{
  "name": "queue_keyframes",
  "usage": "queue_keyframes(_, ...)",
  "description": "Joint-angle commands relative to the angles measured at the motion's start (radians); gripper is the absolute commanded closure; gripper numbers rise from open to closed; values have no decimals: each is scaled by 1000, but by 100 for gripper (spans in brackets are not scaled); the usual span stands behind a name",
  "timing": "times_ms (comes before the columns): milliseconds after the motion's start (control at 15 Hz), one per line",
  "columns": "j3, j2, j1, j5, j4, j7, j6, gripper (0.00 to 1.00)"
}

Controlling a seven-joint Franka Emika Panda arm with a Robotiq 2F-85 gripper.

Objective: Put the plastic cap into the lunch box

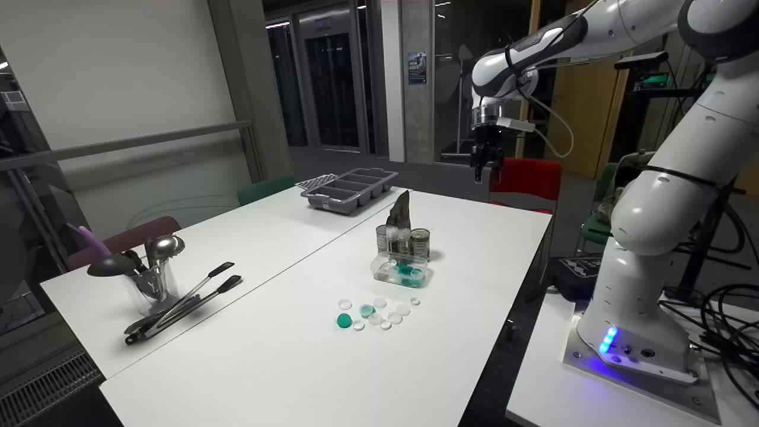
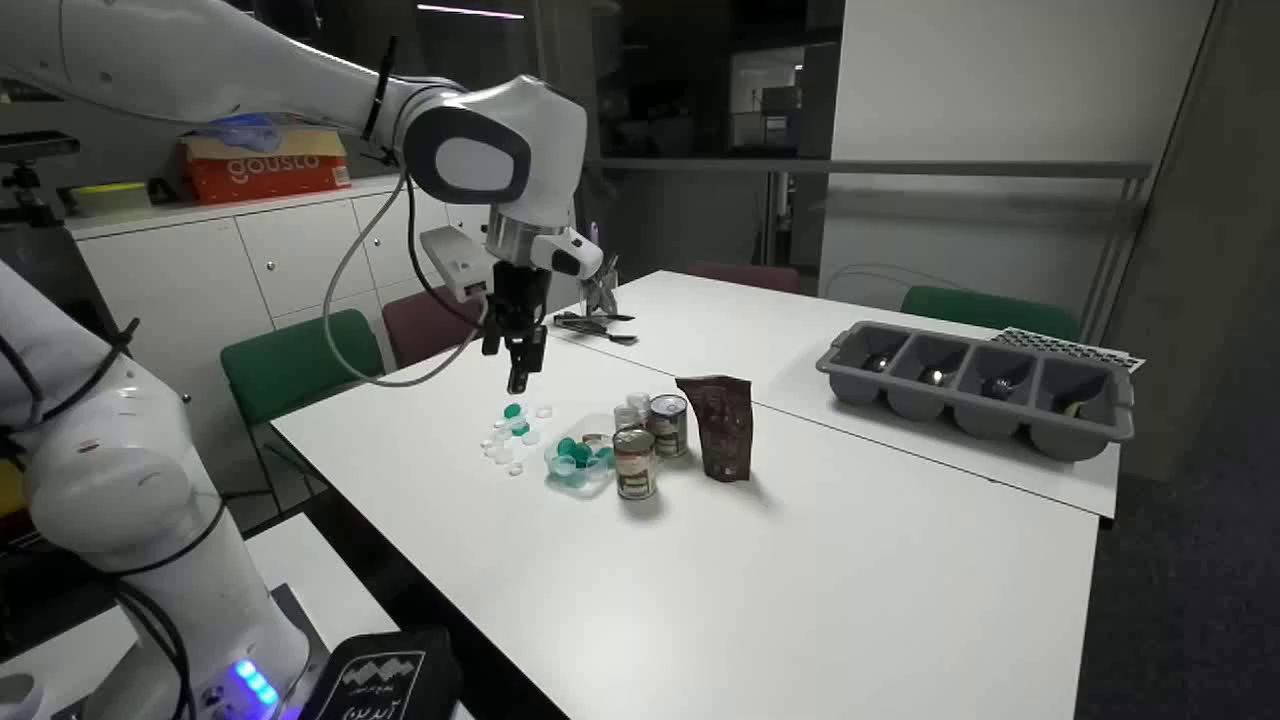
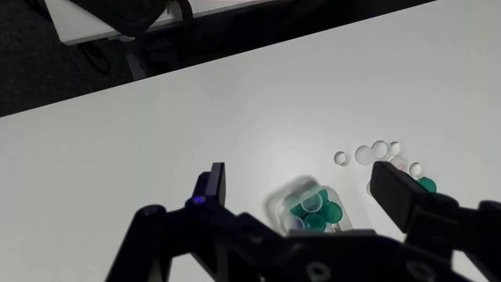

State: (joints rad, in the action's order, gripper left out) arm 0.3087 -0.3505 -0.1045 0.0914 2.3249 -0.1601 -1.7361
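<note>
At the bottom of the wrist view, my gripper [image 3: 298,172] stands with fingers wide apart, holding nothing. At lower middle I see the clear lunch box [image 3: 336,195] on the white table [image 3: 235,113], with green and clear caps [image 3: 332,212] inside; loose plastic caps [image 3: 364,156] lie at the right.

On the white tabletop [image 2: 850,580] stood two cans [image 2: 635,465] and a dark brown pouch [image 2: 724,432] near each other, a grey four-compartment tray [image 2: 985,416] well apart from them, and a clear cup [image 1: 169,286] of utensils [image 1: 111,265] with tongs [image 1: 178,315] lying just beside it, while a red chair [image 1: 526,181] stood beyond the tabletop's edge.
</note>
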Motion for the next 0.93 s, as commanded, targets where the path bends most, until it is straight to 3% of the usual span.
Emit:
queue_keyframes(0, -27, 4, -31, 9, -2, -9, 2, 0)
queue_keyframes(400, -53, 129, 9, 102, -98, 4, -3, 0)
queue_keyframes(667, -133, 272, 29, 222, -232, 126, -65, 0)
queue_keyframes(867, -201, 373, 47, 177, -337, 266, -128, 0)
